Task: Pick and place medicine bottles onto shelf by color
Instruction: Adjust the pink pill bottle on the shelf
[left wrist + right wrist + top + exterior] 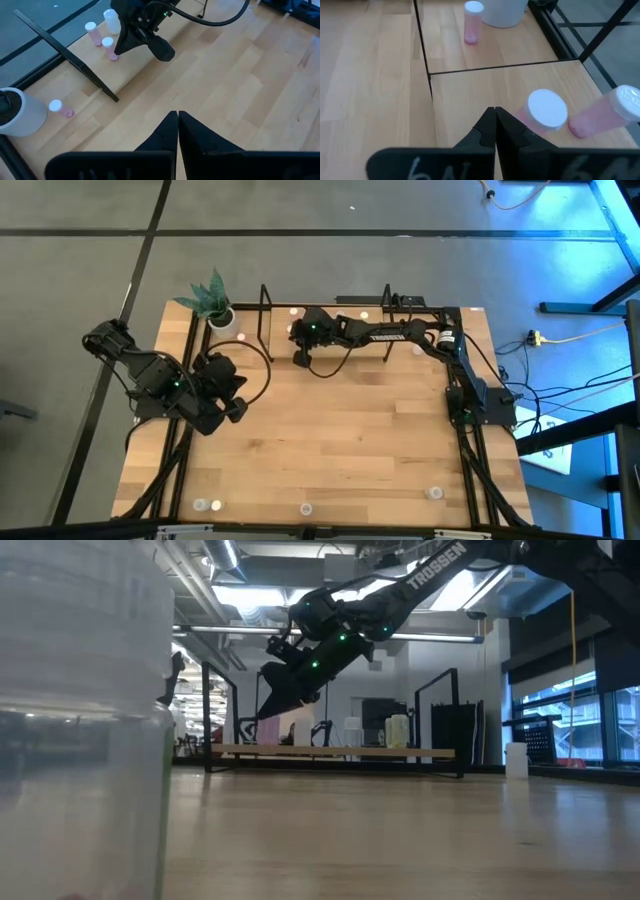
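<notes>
White pot with green plant at my table's far left corner. Cables on grey floor off right side.

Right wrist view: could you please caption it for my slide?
Shut right gripper above the shelf beside two pink bottles.

The light-wood table carries the shelf along its far edge — a low pale board framed in thin black rods. On that board stand two pink bottles with white caps, just beside each other; a whitish bottle stands near them. A third pink bottle stands on the table to the shelf's left, next to the white plant pot. Along the table's near edge sit a few more small bottles — well apart from the shelf.
</notes>
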Controlling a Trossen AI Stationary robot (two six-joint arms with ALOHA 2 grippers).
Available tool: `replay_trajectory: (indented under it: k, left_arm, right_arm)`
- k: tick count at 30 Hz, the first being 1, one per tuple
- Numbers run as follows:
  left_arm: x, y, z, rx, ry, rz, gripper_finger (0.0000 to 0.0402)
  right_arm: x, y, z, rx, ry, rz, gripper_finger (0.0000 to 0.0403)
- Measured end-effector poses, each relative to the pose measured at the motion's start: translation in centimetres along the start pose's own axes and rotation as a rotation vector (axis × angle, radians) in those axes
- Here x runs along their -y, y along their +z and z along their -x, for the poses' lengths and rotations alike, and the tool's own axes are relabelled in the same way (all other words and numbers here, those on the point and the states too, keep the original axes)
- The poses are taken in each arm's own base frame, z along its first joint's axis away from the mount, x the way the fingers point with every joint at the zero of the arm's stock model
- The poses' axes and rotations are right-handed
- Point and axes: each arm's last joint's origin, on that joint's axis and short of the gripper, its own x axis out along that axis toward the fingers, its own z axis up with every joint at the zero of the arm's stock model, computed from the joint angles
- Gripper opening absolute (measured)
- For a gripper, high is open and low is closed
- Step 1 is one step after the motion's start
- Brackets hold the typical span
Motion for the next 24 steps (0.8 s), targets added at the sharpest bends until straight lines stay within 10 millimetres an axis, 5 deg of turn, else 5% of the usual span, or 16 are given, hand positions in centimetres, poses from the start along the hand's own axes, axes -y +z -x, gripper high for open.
replay_trajectory:
  k: [24]
  left_arm:
    - [-0.1, 0.0, 0.0, -0.007, 0.003, -0.004, 0.0001]
  right_arm:
    - [0.4, 0.7, 1.1, 0.004, 0.025, -0.004, 0.0003]
